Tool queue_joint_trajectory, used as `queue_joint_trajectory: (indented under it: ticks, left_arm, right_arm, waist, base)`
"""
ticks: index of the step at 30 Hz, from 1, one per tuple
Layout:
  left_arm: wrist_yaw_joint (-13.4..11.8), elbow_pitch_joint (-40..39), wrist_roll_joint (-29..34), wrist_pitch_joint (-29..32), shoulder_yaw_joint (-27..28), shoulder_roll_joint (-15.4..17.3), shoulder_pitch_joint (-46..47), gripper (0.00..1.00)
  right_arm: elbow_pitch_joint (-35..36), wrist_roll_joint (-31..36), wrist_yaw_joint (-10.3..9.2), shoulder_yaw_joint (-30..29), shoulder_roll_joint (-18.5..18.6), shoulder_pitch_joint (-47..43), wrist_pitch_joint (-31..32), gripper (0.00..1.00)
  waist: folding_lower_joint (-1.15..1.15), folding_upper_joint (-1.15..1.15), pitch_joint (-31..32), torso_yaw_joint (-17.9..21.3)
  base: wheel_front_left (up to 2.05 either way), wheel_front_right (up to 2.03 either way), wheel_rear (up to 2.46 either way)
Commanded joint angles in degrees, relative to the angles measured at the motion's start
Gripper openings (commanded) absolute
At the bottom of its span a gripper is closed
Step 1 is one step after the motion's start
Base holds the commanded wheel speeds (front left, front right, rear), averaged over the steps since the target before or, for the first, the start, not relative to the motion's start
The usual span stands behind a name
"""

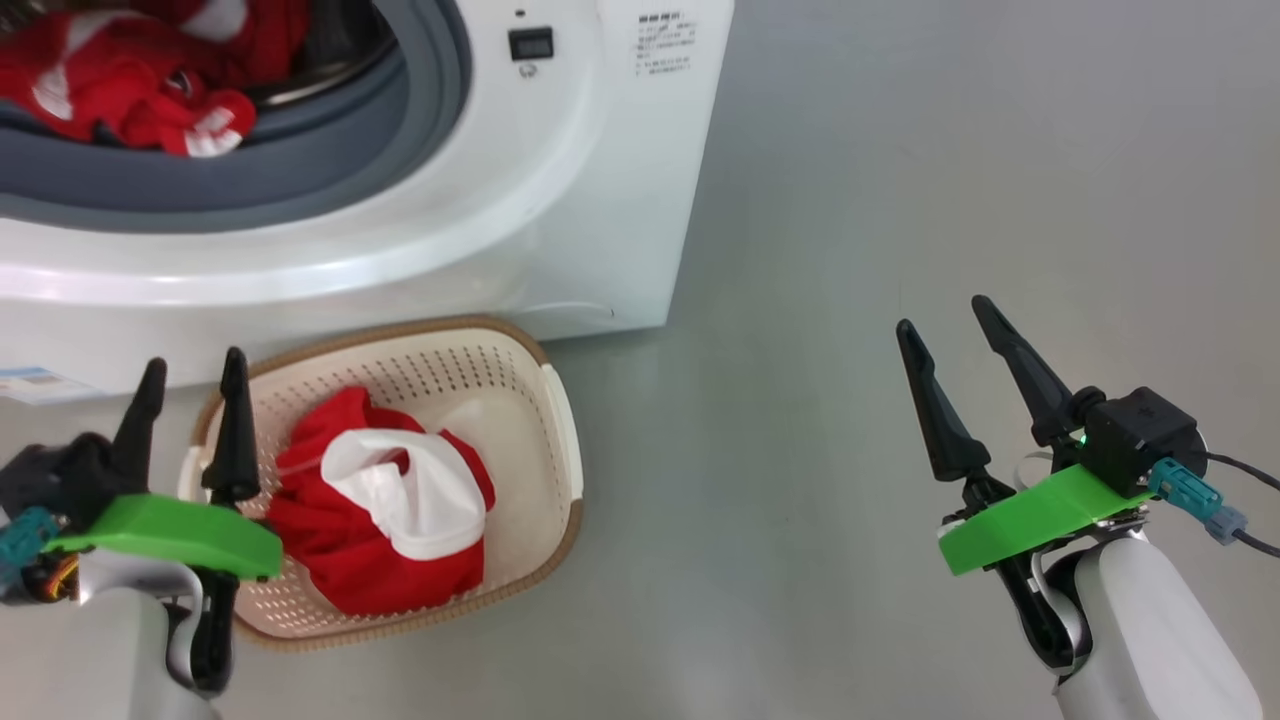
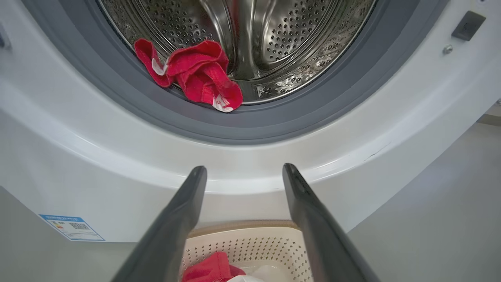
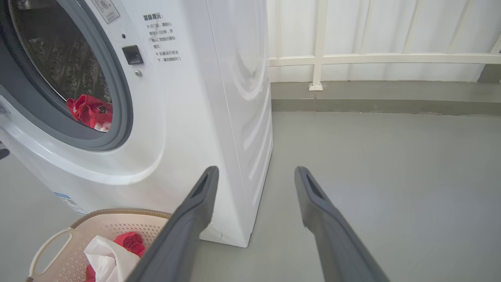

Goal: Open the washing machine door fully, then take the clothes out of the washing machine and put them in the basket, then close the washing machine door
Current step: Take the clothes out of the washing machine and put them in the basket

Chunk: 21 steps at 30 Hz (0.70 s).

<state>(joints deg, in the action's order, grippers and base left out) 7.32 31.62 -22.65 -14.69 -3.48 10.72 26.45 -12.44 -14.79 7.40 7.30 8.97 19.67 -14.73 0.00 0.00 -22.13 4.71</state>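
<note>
Red garment (image 1: 120, 95): upper left of head view, at the drum mouth against the grey gasket (image 1: 330, 150). Probably soft, light, limp; pinch a raised fold. Left gripper (image 1: 195, 360) and right gripper (image 1: 943, 312): spread wide, empty

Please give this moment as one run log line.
left gripper open | right gripper open | basket: red garment | washing machine: clothes inside

We record: left gripper (image 1: 193, 360), right gripper (image 1: 942, 312), each two long tapering black fingers (image 1: 935, 400) on a bright green bracket (image 1: 1030, 515); pale forearms (image 1: 1160, 630); black camera block (image 1: 1140, 435), teal connector (image 1: 1185, 490), dark cable (image 1: 1245, 465) at right wrist.
</note>
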Motion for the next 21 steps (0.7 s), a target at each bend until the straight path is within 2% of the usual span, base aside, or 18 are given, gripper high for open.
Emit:
queue_joint_trajectory:
  ticks: [1, 21]
  left_arm:
    - [0.17, -2.55, 1.01, -0.30, 2.39, 1.72, -1.63, 1.00]
    - [0.17, -19.03, 6.21, -0.30, 8.70, -1.69, -15.84, 1.00]
  right_arm:
    - [1.09, -0.86, 0.09, 1.45, 0.25, -1.90, -0.27, 1.00]
    - [1.41, -2.12, 0.09, -0.31, 1.51, -8.96, -0.27, 1.00]
  waist:
    - [0.00, 0.00, 2.87, -0.78]
    - [0.00, 0.00, 11.55, -1.16]
  base:
    - [0.00, 0.00, 0.00]
    - [0.00, 0.00, 0.00]
